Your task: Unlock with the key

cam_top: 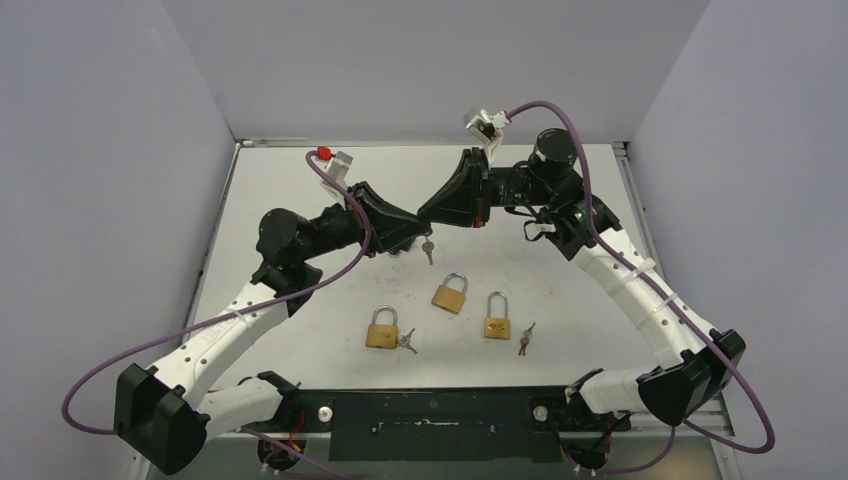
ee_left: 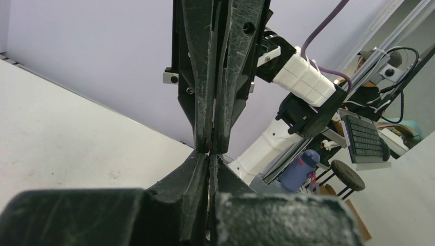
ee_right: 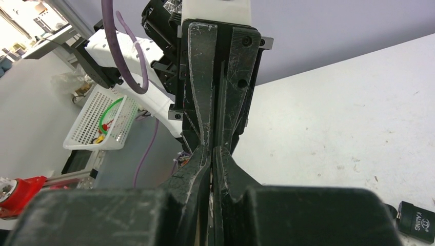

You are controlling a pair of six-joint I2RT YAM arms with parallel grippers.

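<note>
The key (cam_top: 428,250) is over mid-table, just below the spot where the two grippers meet tip to tip. It hangs from the tips, well above the table (cam_top: 300,200).

The left gripper (cam_top: 415,228) reaches in from the left with its jaws pressed tight together. The right gripper (cam_top: 430,214) comes from the right, also clenched. Both wrist views show the same thing: two closed pairs of fingers, nose to nose and touching at the tips. The key is pinched at that junction.

Nearer the arm bases lie three brass padlocks, all flat on the table with shackles pointing away from the bases. The middle padlock (cam_top: 450,293) is closest to the key. The left padlock (cam_top: 381,330) has a second key (cam_top: 407,341) just beside its right edge. The right padlock (cam_top: 497,318) has a third key (cam_top: 524,338) near its right side.

A black tag (ee_right: 415,218) lettered KAUING shows at the lower right edge of the right wrist view; what it belongs to I cannot tell.
</note>
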